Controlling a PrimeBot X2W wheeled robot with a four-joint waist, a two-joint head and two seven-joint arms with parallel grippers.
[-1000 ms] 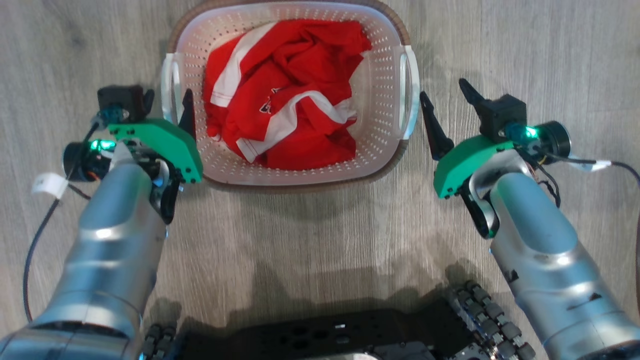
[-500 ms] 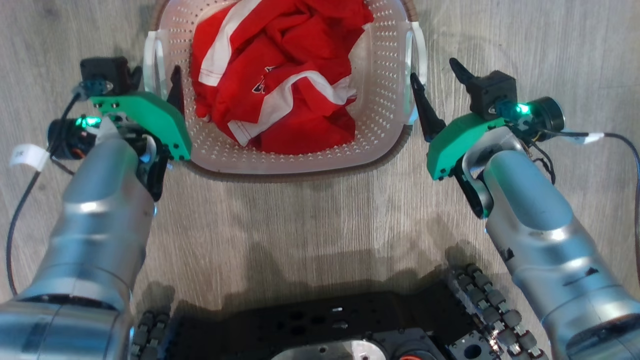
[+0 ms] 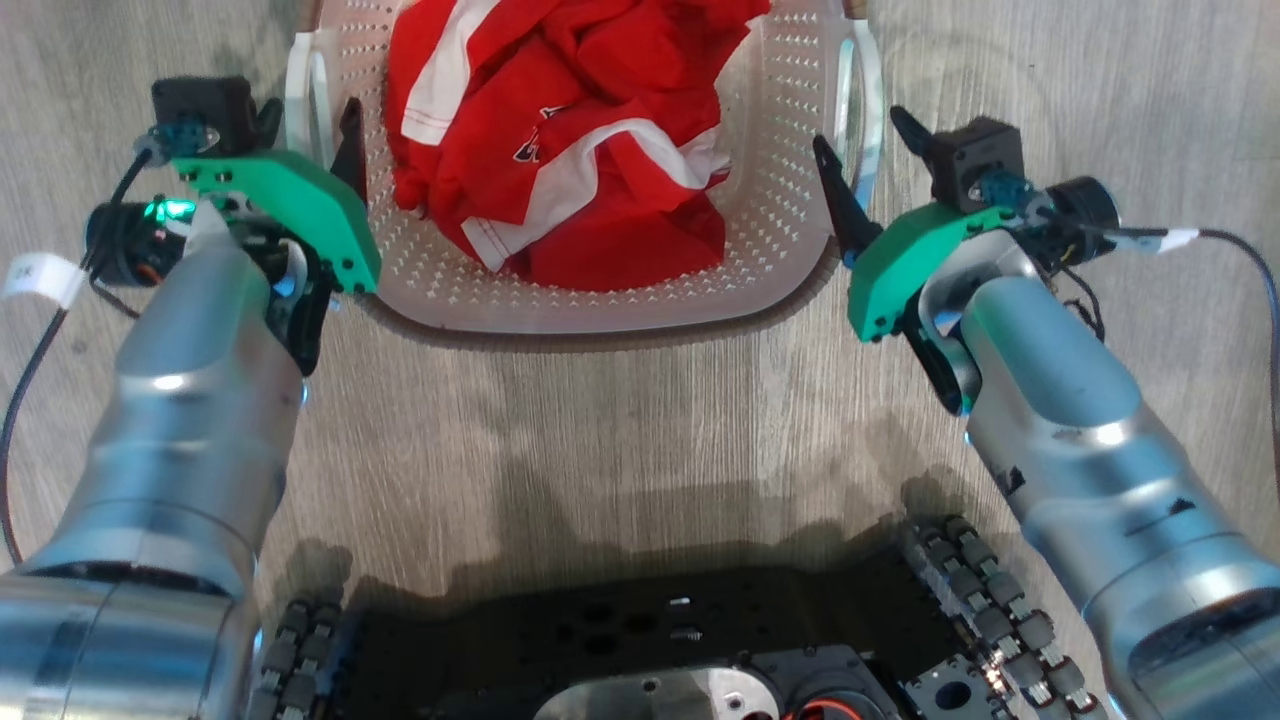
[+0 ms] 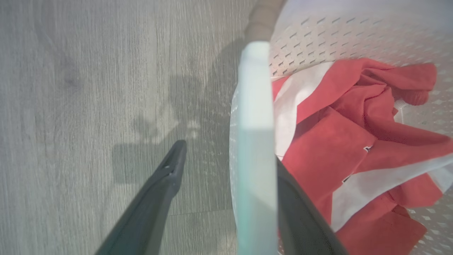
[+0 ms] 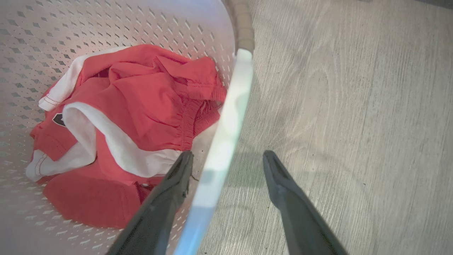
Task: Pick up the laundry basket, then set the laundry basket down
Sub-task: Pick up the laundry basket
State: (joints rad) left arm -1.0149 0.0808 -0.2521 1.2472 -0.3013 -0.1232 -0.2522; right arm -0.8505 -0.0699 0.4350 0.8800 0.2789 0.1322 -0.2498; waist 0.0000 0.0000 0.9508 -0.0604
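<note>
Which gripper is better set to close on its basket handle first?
Left, narrowly: the left gripper straddles its laundry basket handle, inner finger right against it. The right gripper straddles the other handle too, with a gap on each side.

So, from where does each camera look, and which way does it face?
Head view: on the robot's head, facing down at the grey wood-look floor and the white perforated plastic laundry basket; both forearms, left gripper, right gripper and dark base show.
Left wrist view: on the left wrist, facing along its dark fingers, which straddle the basket's left handle.
Right wrist view: on the right wrist, its fingers astride the right handle.
Shared: all show the crumpled red-and-white garment.
</note>
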